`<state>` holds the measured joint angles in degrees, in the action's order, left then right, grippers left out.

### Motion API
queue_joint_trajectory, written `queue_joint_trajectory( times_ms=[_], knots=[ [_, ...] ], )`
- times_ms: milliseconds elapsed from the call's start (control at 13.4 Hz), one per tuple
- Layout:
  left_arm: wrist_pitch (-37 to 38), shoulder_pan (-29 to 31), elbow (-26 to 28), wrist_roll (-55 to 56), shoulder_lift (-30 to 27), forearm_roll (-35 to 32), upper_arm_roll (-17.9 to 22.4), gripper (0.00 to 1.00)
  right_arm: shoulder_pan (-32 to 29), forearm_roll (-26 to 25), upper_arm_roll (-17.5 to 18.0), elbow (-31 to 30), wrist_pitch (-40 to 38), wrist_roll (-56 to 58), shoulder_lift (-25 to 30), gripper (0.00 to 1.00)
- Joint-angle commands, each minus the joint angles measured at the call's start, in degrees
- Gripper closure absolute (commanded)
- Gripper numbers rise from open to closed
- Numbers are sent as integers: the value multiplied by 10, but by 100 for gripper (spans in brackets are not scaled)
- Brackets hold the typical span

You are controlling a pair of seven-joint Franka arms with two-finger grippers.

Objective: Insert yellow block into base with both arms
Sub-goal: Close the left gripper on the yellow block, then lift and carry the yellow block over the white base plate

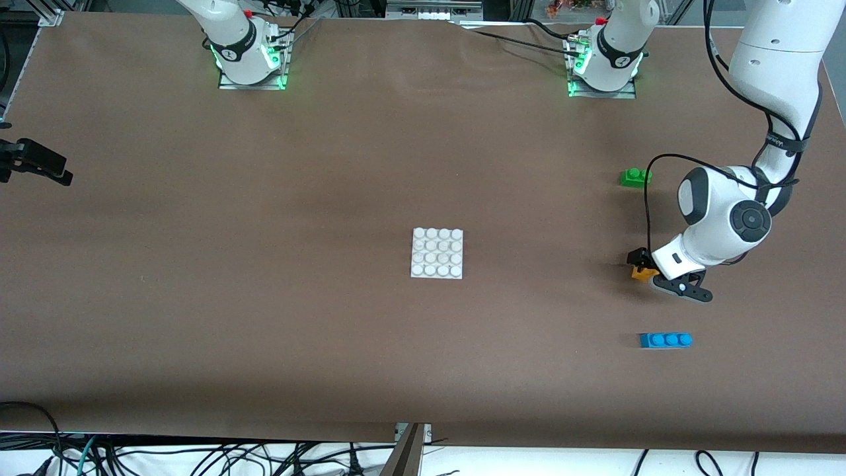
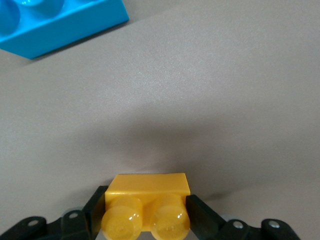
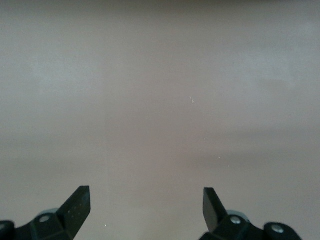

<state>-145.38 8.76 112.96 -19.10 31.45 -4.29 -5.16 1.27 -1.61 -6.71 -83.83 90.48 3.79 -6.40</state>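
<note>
The left hand (image 2: 145, 220) is clamped on the yellow block (image 1: 641, 272), seemingly down on the desk (image 1: 264, 317) toward the left arm's end, between the green brick (image 1: 635, 177) and blue brick (image 1: 665, 340). The base (image 1: 437, 253) lies mid-desk. The right hand (image 3: 146, 207) waits, fingers wide.

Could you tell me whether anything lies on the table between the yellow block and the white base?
Nothing visible does. The left gripper is shut on the yellow block, and only bare table lies between it and the base. The green brick and blue brick sit off that line.
</note>
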Motion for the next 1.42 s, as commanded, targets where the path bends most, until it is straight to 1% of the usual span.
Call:
queue_joint_trajectory(
  times_ms=[0,372,521,670,745,894,968,1192,1266,1341],
  knots=[
    [-5,6,3,-3,3,5,-6,42,-2,3,2,-8,6,8,5,0],
    [26,2,-7,-1,-18,5,-9,42,-2,3,1,-8,6,8,3,0],
    [44,-1,-7,12,-31,5,-17,42,-2,3,1,-7,6,8,3,0],
    [53,-1,-7,28,-48,6,-35,42,-2,3,1,-7,6,8,3,0],
    [70,-2,-13,39,-51,6,-38,42,-2,3,1,-7,6,8,3,0],
    [107,-2,-33,69,-56,6,-59,42,-2,3,1,-7,6,8,3,0],
    [120,-2,-34,93,-67,6,-73,42,-2,3,1,-7,6,8,3,0],
    [142,-3,-43,219,-78,5,-153,41,-2,2,1,-7,6,8,3,0],
    [142,-6,-46,264,-76,5,-176,41,-2,2,1,-7,6,8,3,0],
    [142,-20,-55,299,-70,5,-190,41,-2,2,1,-7,6,8,3,0]
  ],
)
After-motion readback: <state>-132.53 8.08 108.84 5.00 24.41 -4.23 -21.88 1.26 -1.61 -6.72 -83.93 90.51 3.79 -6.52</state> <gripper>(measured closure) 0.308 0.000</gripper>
